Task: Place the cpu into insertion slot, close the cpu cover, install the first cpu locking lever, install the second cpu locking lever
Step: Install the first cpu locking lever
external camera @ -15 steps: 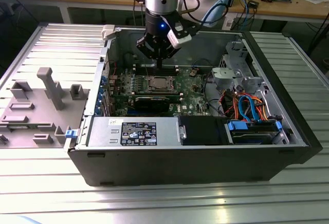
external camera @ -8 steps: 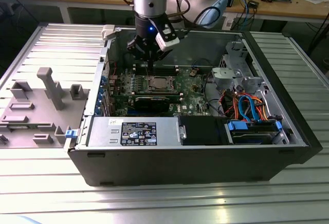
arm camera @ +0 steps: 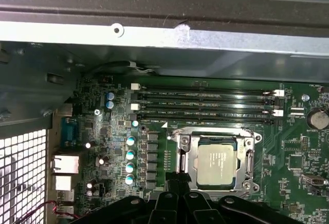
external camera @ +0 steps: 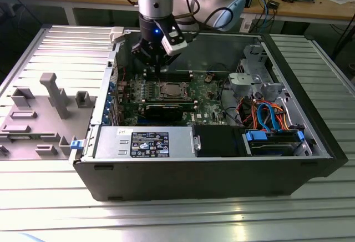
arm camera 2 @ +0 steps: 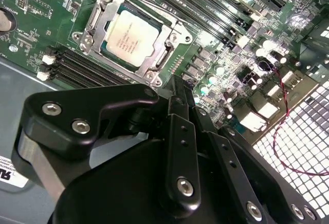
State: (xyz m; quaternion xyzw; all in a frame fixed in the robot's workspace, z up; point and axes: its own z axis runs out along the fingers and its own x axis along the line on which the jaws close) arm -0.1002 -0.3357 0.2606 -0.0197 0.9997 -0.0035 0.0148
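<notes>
Ribbed aluminium table (external camera: 50,220) carries an open computer case (external camera: 194,181) lying on its side, with a cluttered workbench (external camera: 310,3) behind it and a grey fixture tray (external camera: 33,125) at the exterior view's left; the arm comes down into the case, and the gripper (external camera: 157,67) hangs over the green motherboard (arm camera: 288,147), its fingers (arm camera 2: 180,131) drawn together at the tips and clamped on nothing. Below the gripper and just ahead of its tips sits the insertion slot (arm camera: 192,157); the cpu (arm camera 2: 132,36) lies flat inside it, dull silver top upward; the cpu cover (arm camera 2: 95,21) lies down around the chip, whose top shows through the square window. Thin metal levers (arm camera: 181,154) run along the socket's sides; whether they are hooked home I cannot tell. In the first wrist view the tips come just beside the socket's near corner, apart from the chip; beyond the socket from the gripper run the long black memory slots (arm camera: 205,103), then the case wall (arm camera: 205,34).
</notes>
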